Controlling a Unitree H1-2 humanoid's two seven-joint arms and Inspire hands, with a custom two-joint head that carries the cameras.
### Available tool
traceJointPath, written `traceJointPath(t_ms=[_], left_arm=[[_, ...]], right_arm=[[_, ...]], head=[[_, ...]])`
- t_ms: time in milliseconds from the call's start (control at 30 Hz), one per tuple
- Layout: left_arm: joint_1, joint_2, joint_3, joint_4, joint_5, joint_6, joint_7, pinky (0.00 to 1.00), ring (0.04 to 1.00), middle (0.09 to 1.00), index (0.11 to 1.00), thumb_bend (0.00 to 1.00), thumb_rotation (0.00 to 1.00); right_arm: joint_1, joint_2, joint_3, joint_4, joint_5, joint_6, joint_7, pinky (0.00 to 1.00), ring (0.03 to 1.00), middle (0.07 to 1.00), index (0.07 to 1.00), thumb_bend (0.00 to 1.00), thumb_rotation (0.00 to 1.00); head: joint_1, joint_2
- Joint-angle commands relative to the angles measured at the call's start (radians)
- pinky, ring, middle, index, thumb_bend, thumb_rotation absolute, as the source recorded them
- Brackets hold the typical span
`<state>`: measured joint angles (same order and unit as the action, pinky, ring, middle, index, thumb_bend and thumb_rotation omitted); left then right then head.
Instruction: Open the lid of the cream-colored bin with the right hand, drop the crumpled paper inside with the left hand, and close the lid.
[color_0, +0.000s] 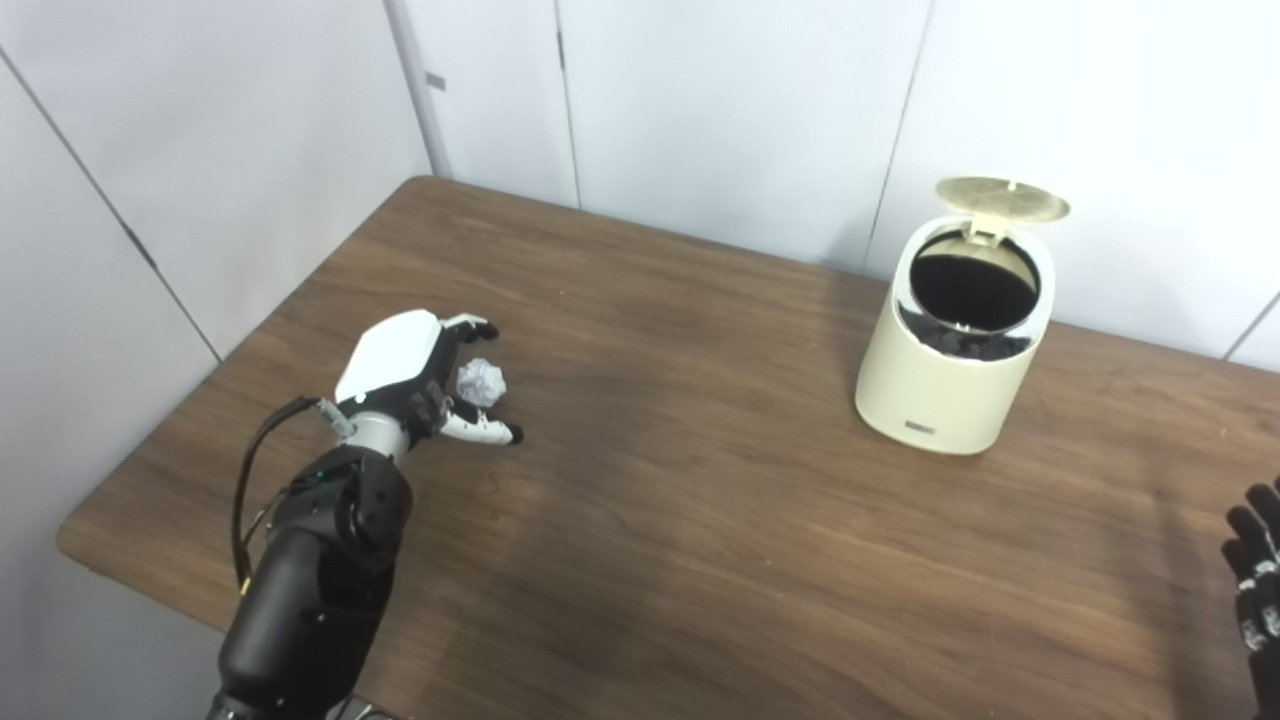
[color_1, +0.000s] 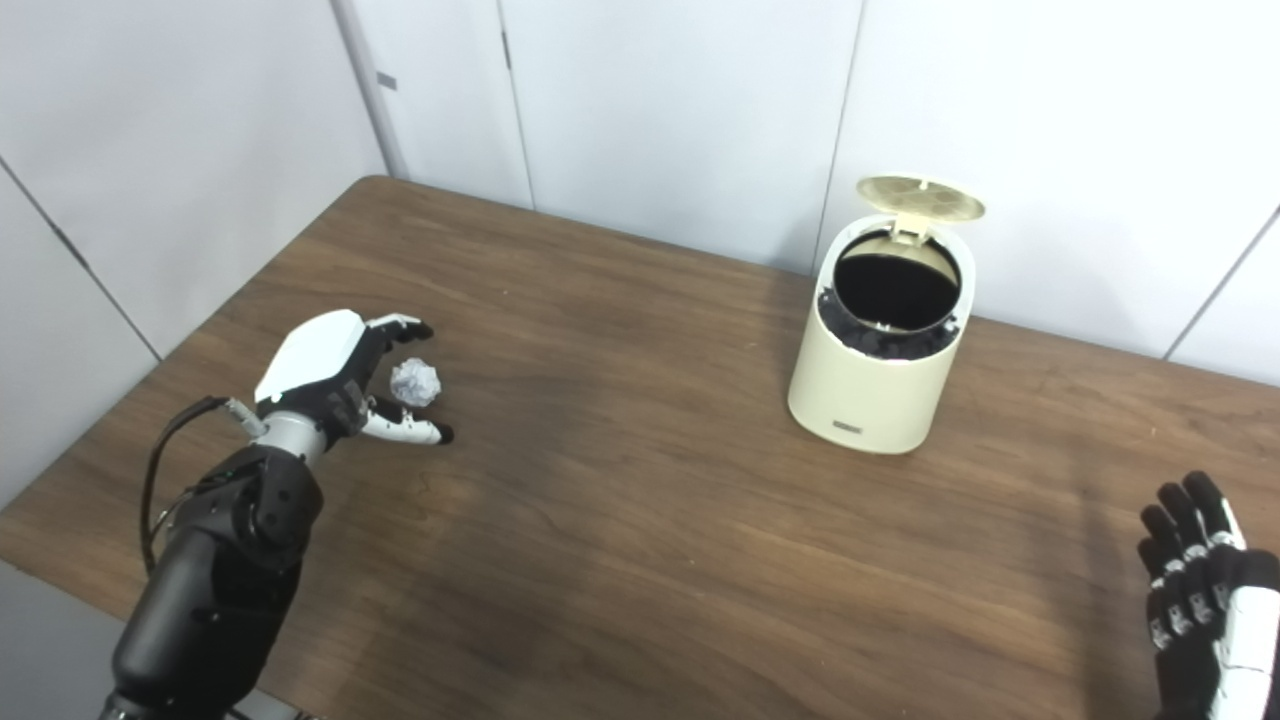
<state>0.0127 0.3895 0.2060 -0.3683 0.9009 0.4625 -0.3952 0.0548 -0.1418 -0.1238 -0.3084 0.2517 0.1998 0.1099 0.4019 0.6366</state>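
A brown wood-grain worktop (color_1: 640, 560) fills most of the frame, backed by pale grey wall panels (color_1: 680, 100). In the upper right of the frame stands the cream-colored round bin (color_1: 880, 385), upright, with a small dark label low on its front. Its gold-toned round lid (color_1: 922, 197) is tipped up and back on the hinge at the rear rim, leaving the dark mouth of the bin fully exposed; a dark liner shows just inside the rim.

At the left of the frame the left hand (color_0: 425, 385), white-backed with black fingers, rests low over the worktop with its black forearm coming in from the lower left corner. Its fingers (color_0: 470, 325) and thumb curve apart around the small white crumpled paper ball (color_0: 481, 383), which sits in the hollow between them. Whether they actually press on the paper cannot be told; the hand looks cupped around it rather than clamped. The paper is well apart from the bin, across a wide stretch of bare worktop.

At the lower right edge of the frame the right hand (color_1: 1205, 590) is raised with its black fingers spread and pointing upward, holding nothing, well apart from the bin.
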Motion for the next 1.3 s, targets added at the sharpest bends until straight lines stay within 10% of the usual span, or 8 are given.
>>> traceJointPath(t_ms=[0, 533, 1267], left_arm=[[-0.042, 0.017, 0.002, 0.001, 0.005, 0.003, 0.036, 0.68, 0.810, 0.832, 0.813, 0.86, 0.16], [-0.100, 0.028, -0.017, 0.099, -0.048, 0.004, 0.082, 0.62, 0.738, 0.775, 0.773, 0.84, 0.10], [-0.138, 0.048, 0.008, 0.091, 0.194, 0.007, -0.190, 0.64, 0.775, 0.779, 0.738, 0.82, 0.12]], right_arm=[[-0.011, 0.001, -0.008, -0.035, 0.013, -0.010, -0.005, 1.00, 0.974, 0.953, 0.950, 0.52, 0.94], [0.003, 0.014, -0.010, -0.037, 0.021, -0.012, -0.008, 1.00, 0.981, 0.967, 0.956, 0.50, 0.96], [0.007, 0.026, -0.018, -0.003, 0.060, -0.036, 0.001, 0.97, 0.969, 0.964, 0.957, 0.51, 0.94]], head=[[-0.001, 0.001], [-0.019, 0.007], [-0.032, 0.017]])
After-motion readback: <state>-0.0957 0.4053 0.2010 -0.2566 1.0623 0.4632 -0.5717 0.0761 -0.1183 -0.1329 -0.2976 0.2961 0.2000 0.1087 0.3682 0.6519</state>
